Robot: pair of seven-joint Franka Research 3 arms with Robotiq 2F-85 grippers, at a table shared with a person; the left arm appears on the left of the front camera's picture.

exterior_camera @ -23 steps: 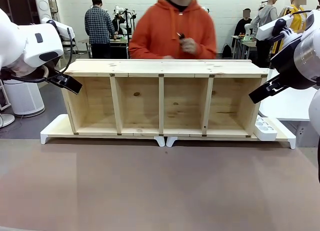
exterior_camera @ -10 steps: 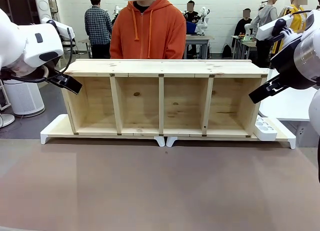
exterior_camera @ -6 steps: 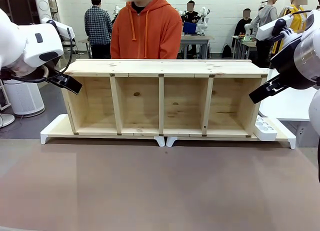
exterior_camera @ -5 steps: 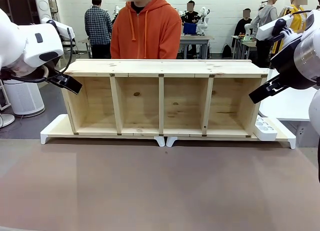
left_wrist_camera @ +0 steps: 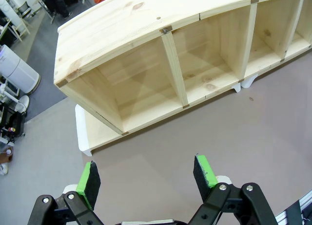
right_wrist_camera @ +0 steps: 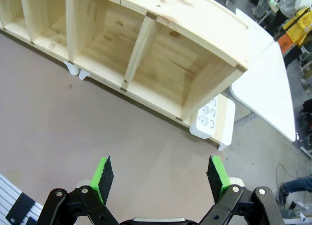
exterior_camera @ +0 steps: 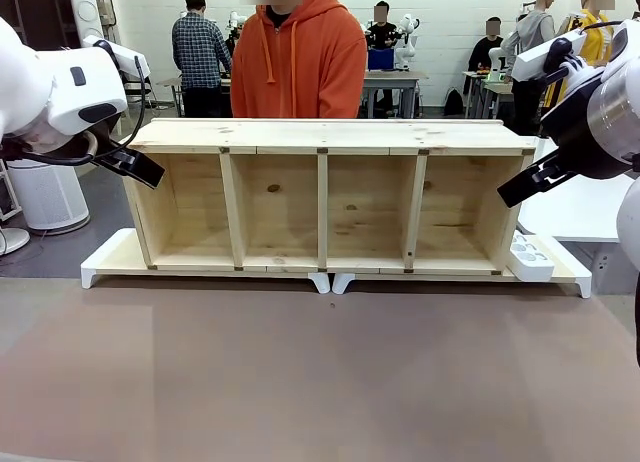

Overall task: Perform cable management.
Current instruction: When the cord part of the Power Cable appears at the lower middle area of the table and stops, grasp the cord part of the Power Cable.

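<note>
At either edge of the frame, the left jaws and right jaws hung open and empty over the brown worktop (exterior_camera: 320, 382) beside the pale four-bay wooden shelf (exterior_camera: 330, 135), the thin black cable's place untellable, so handling looked unstarted and the next move would call for finding it.

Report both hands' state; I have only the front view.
Observer: Left wrist view: the left hand is open, green pads wide apart, nothing between them.
Operator: Now the right.
Observer: The right hand is open and empty, above the brown table.
Operator: Check the power strip.
Observer: From above, the white power strip shows no plug in its visible sockets.
</note>
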